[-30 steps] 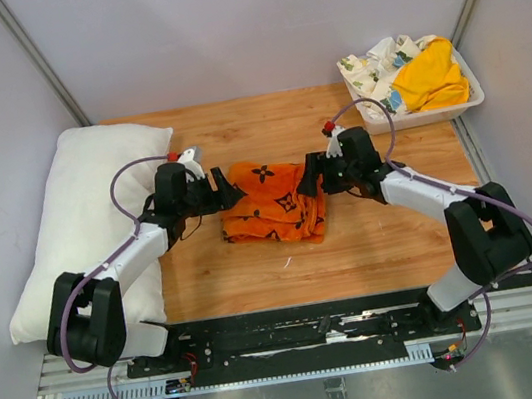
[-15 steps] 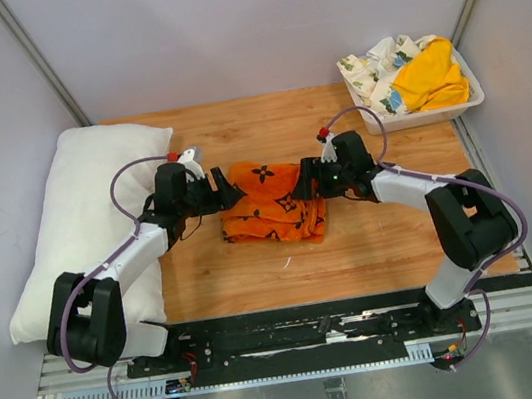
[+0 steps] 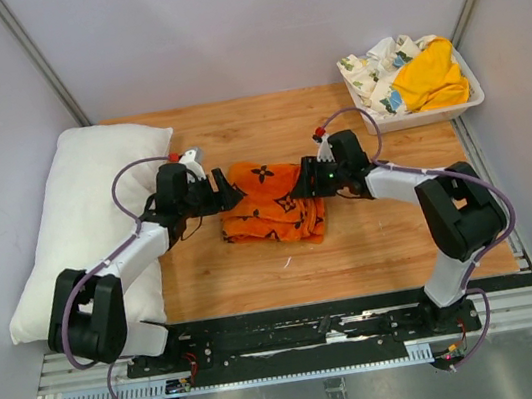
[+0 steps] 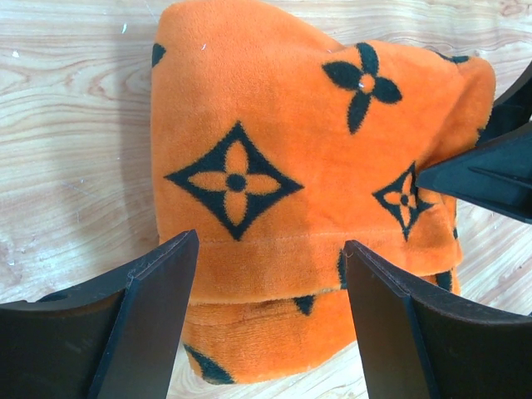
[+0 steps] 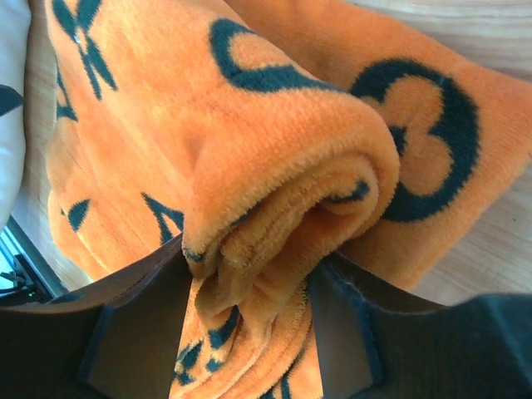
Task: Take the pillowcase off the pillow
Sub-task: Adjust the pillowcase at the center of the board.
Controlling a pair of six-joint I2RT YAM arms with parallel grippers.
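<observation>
Pillowcase (image 3: 272, 204) pinched by right tool (image 5: 249, 283), left tool (image 4: 270, 249) spread wide, both reaching inward.

Crumpled orange pillowcase (image 3: 271, 202) sits mid-table (image 3: 373, 233), already off the white pillow (image 3: 78, 229), which lies along the left edge. Left gripper (image 3: 227, 191) is at the pillowcase's left side and right gripper (image 3: 308, 179) at its right edge. White bin (image 3: 420, 117) at far right holds a floral cloth (image 3: 377, 68) and a yellow cloth (image 3: 429, 77).

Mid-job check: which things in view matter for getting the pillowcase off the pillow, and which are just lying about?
Job: orange pillowcase, white pillow, left gripper, right gripper.
Lying about: white bin at far right, floral cloth and yellow cloth inside it.
</observation>
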